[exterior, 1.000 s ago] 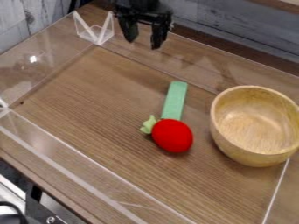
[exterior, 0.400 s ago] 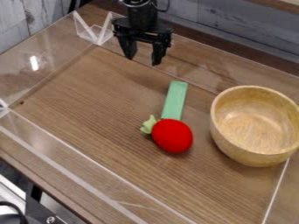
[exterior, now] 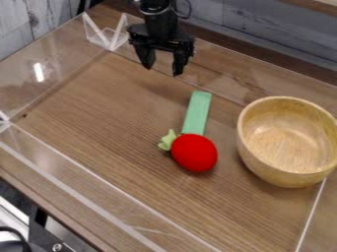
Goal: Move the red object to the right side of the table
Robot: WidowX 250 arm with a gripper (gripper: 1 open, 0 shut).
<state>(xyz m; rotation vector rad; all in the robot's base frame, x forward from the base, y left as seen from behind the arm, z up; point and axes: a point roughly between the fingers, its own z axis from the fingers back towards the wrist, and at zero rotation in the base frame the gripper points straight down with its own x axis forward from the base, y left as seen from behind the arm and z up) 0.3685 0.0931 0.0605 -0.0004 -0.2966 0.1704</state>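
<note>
The red object (exterior: 195, 153) is a small round ball with a light-green leafy tuft on its left, lying on the brown wood-grain table (exterior: 105, 128) near the middle. My black gripper (exterior: 162, 65) hangs at the back of the table, well behind the ball and a little to its left. It points down, its fingers are spread apart, and nothing sits between them.
A flat light-green block (exterior: 198, 111) lies just behind the ball, angled toward the back. A wooden bowl (exterior: 286, 139) stands to the right of the ball. Low clear acrylic walls (exterior: 53, 54) edge the tabletop.
The gripper has come down toward the table at the back. Ball, block and bowl have not moved.
</note>
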